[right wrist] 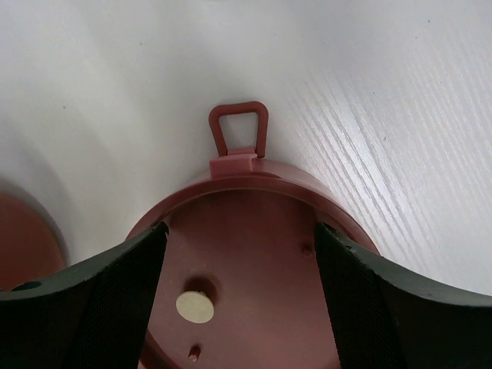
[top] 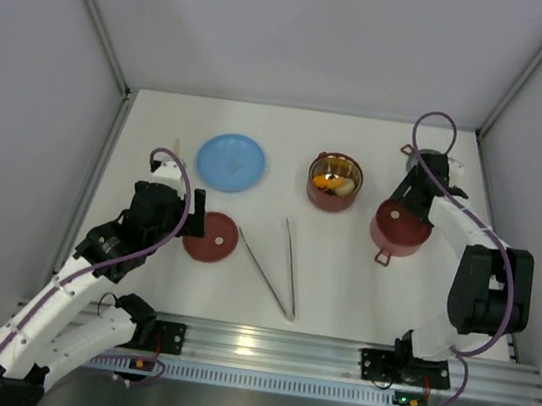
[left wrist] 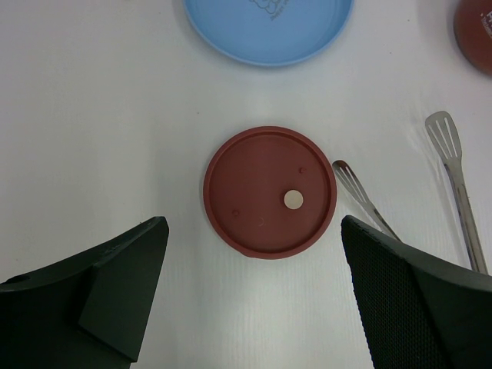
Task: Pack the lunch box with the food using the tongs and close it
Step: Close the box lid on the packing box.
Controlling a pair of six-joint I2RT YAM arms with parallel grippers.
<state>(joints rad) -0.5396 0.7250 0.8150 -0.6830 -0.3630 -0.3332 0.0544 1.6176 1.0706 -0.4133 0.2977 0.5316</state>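
The lunch box lies in parts. An open dark-red bowl (top: pixel 332 198) holds the food (top: pixel 334 183), orange and cream pieces. A second bowl (top: pixel 398 231) with a dark-red lid (right wrist: pixel 246 284) and a loop handle (right wrist: pixel 239 127) stands to its right. My right gripper (top: pixel 403 210) (right wrist: pixel 241 231) is open, its fingers spread just over that lid. A loose disc lid (top: pixel 211 236) (left wrist: pixel 269 192) lies flat ahead of my left gripper (top: pixel 191 220) (left wrist: pixel 254 227), which is wide open and holds nothing. The silver tongs (top: pixel 277 265) (left wrist: pixel 457 184) lie on the table between the arms.
A light-blue plate (top: pixel 231 162) (left wrist: pixel 269 31) lies beyond the disc lid. White walls close the table at the back and both sides. A blurred dark-red shape (right wrist: pixel 23 238) shows at the left edge of the right wrist view.
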